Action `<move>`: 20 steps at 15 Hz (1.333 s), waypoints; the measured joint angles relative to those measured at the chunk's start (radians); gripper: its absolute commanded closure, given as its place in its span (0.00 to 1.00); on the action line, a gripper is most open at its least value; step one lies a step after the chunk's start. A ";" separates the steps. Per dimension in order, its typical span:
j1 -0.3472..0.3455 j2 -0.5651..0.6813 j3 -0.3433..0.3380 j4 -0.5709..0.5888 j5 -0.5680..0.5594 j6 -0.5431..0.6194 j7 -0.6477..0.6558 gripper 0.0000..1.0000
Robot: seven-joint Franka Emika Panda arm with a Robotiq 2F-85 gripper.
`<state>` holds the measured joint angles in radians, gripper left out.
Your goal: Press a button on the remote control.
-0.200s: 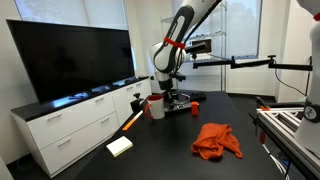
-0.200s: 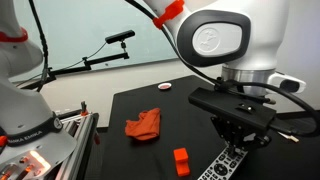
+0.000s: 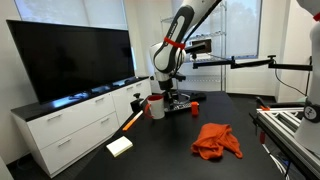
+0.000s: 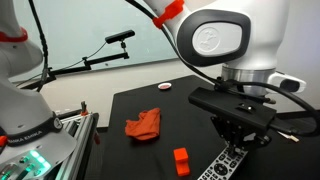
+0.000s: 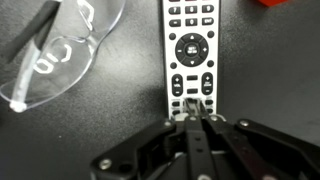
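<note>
The remote control is a flat oblong slab with a pale face and rows of dark buttons, lying lengthwise on the black table. It also shows in an exterior view under the arm. My gripper is shut, its fingertips together and resting on the button rows just below the round pad. In an exterior view the gripper is down at the table surface near the back. It holds nothing.
A clear plastic piece with safety glasses lies beside the remote. A small red block and an orange cloth lie on the table. A white pad lies near the front edge. A white cup stands by the arm.
</note>
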<state>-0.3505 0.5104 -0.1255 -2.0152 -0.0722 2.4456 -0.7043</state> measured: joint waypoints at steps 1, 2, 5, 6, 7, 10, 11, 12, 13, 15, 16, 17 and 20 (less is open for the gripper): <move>0.000 0.000 0.000 0.000 0.000 0.000 0.000 1.00; 0.000 0.000 0.000 0.000 0.000 0.000 0.000 1.00; 0.000 0.000 0.000 0.000 0.000 0.000 0.000 1.00; 0.000 0.000 0.000 0.000 0.000 0.000 0.000 1.00; 0.000 0.000 0.000 0.000 0.000 0.000 0.000 0.93; 0.000 0.000 0.000 0.000 0.000 0.000 0.000 0.60; 0.000 0.001 0.000 0.000 0.000 0.000 0.000 0.53; 0.000 0.003 0.001 -0.004 0.001 0.002 0.000 0.45; -0.004 -0.008 0.000 -0.023 0.006 0.035 0.000 0.39; -0.017 -0.097 0.000 -0.108 0.008 0.092 -0.001 0.23; -0.023 -0.150 -0.001 -0.153 0.010 0.109 -0.001 0.16; -0.028 -0.202 -0.003 -0.196 0.011 0.115 -0.002 0.07; -0.030 -0.330 -0.011 -0.294 0.021 0.117 -0.003 0.00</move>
<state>-0.3800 0.1808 -0.1370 -2.3097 -0.0516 2.5624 -0.7071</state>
